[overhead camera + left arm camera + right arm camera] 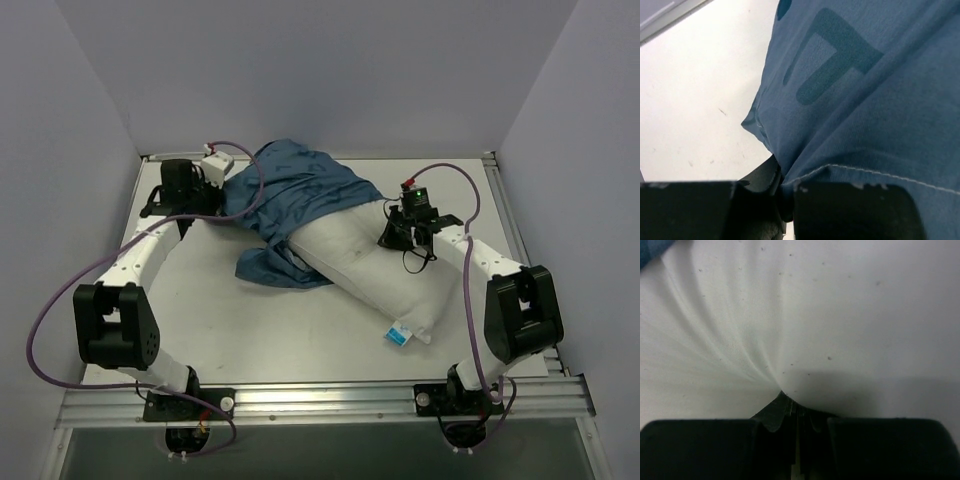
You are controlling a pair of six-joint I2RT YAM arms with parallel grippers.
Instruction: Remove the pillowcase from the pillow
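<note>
Left gripper point(784, 197): clamped on a fold of the pillowcase point(295, 195), far left.
Pillowcase: bunched far centre, covering only the pillow's far end.
Pillow point(385, 275): mostly bared, lying diagonally toward near right.
Right gripper point(796, 412): pinched onto the pillow's white fabric.
Remaining: judged, freeing the last covered end.
Count: one pillowcase, one pillow, two grippers.

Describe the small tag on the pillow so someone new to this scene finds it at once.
Start with the big white pillow lying slantwise on the table. Follow it to its near corner, farthest from the blue pillowcase. The tag sits there: small, blue-and-white, the only coloured patch on that plain white end.
</note>
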